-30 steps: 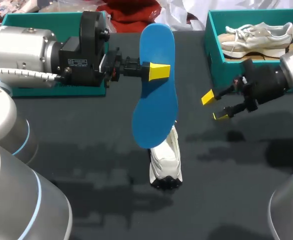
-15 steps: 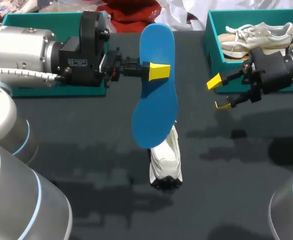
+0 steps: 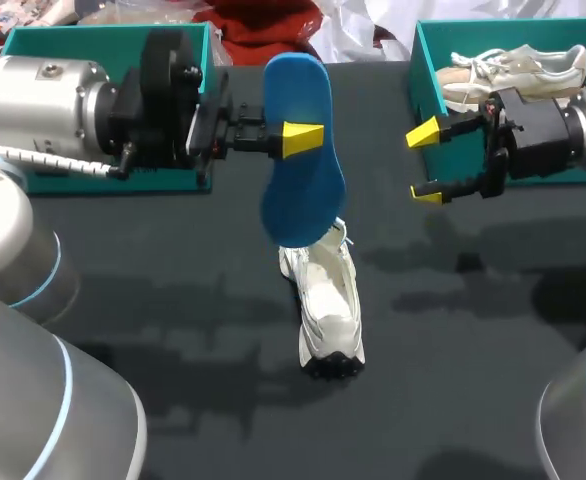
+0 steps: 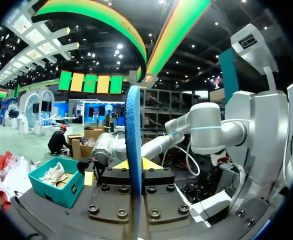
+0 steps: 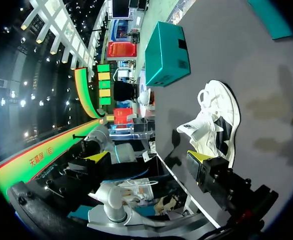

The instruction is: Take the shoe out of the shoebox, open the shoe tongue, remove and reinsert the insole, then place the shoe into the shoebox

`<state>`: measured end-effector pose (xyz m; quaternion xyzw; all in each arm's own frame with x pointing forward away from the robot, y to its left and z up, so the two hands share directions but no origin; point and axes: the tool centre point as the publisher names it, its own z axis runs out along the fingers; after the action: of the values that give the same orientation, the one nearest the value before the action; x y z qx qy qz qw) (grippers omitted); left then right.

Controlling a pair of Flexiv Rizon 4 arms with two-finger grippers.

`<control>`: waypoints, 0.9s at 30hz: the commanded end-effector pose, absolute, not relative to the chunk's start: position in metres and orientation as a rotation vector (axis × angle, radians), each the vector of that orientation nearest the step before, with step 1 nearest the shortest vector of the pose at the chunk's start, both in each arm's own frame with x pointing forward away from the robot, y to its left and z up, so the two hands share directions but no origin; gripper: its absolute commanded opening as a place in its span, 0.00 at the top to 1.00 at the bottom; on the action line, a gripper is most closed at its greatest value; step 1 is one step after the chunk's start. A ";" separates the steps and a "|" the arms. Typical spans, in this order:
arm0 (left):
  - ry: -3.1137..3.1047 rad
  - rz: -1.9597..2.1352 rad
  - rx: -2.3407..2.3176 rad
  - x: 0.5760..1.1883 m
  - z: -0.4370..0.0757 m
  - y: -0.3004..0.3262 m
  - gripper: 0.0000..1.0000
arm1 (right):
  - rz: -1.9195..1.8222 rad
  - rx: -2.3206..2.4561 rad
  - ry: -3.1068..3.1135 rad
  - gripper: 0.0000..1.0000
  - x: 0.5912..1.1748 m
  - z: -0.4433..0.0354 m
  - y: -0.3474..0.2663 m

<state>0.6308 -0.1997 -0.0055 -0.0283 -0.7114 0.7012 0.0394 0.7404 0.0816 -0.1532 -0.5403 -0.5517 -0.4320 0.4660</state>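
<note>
My left gripper (image 3: 300,140) is shut on a blue insole (image 3: 303,190), holding it on edge above the table's middle. In the left wrist view the insole (image 4: 133,115) stands edge-on between the two yellow tips. Below it a white shoe (image 3: 325,300) lies on the dark table, its heel toward the front edge. My right gripper (image 3: 426,162) hangs open and empty to the right of the insole, just in front of the teal shoebox (image 3: 420,85). In the right wrist view the shoe (image 5: 214,125) lies ahead of the open right gripper (image 5: 149,156).
A second pale shoe (image 3: 518,68) rests inside the shoebox at the back right. Another teal box (image 3: 83,40) stands at the back left, behind my left arm; it also shows as a teal box (image 5: 166,52) beyond the shoe. Dark tabletop (image 3: 173,330) stretches in front.
My left arm drew the insole left and back, uncovering more of the shoe. The right gripper, still open, rose toward the shoebox and turned.
</note>
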 end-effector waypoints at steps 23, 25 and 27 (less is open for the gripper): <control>-2.744 2.316 -1.731 0.648 -0.051 -0.187 1.00 | -1.071 -1.317 -1.198 0.00 0.765 -0.132 0.091; -2.744 2.316 -1.731 0.648 -0.051 -0.187 1.00 | -1.079 -1.323 -1.197 0.00 0.765 -0.132 0.092; -2.744 2.316 -1.731 0.648 -0.051 -0.187 1.00 | -1.079 -1.323 -1.197 0.00 0.765 -0.132 0.092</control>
<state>0.6542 -0.1891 -0.0420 -0.3029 -0.7158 0.5623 -0.2824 0.7642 0.0893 -0.1303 -0.5479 -0.4957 -0.4475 0.5039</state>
